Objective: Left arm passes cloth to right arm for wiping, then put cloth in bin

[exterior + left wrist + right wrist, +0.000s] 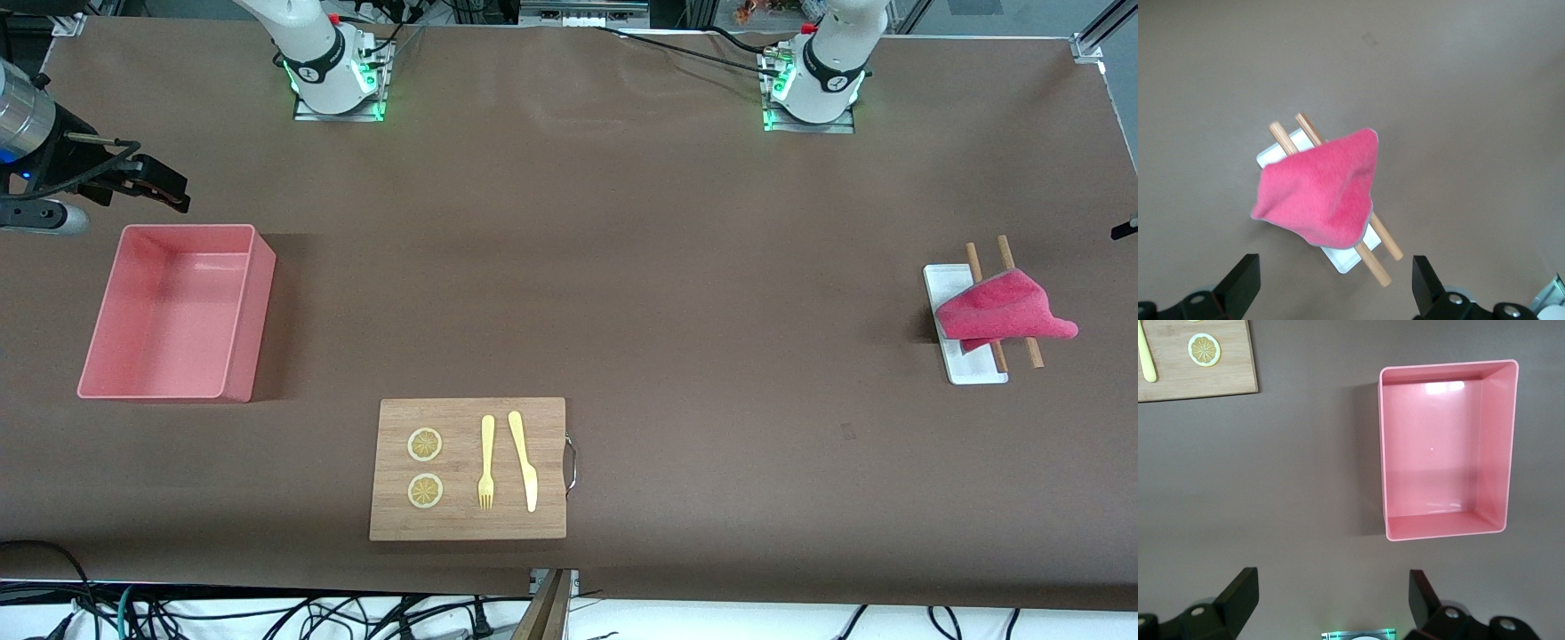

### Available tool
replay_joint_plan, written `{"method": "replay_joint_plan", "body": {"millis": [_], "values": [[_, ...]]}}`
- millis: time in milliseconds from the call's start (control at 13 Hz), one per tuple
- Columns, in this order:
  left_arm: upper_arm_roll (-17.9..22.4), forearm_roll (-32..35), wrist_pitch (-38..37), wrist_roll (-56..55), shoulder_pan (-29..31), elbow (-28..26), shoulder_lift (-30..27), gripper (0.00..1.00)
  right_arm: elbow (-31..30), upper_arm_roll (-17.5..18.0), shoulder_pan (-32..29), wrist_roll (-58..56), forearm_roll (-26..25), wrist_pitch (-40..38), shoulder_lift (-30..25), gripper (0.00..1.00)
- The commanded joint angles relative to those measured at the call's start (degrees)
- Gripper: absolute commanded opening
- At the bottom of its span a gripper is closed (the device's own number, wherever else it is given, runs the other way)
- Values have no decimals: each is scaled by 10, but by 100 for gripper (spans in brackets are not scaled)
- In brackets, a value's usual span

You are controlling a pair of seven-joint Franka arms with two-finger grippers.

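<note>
Cloth (1000,311) draped across chopsticks (1022,338), tip toward table's edge; left claw (1331,287), right claw (1331,603) apparently wide, empty.

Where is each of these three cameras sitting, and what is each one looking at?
Front view: high across the table, facing both arm bases; it shows the bin, the cutting board and the cloth.
Left wrist view: on the left arm's wrist, looking down at the cloth on two wooden sticks over a white tray; the open left gripper shows.
Right wrist view: on the right wrist, looking down at the empty bin; the open right gripper shows.
Shared: front and left wrist see the cloth.
</note>
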Motion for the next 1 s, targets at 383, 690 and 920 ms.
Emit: {"method": "replay_joint_plan", "body": {"millis": [383, 690, 920], "values": [[-9, -205, -72, 348, 148, 7, 161, 100, 4, 0, 0, -1, 4, -8, -3, 100], [-10, -243, -80, 435, 153, -9, 207, 100, 4, 0, 0, -1, 4, -8, -2, 100], [-9, -279, -74, 495, 152, -8, 247, 100, 4, 0, 0, -1, 4, -4, -2, 100]]}}
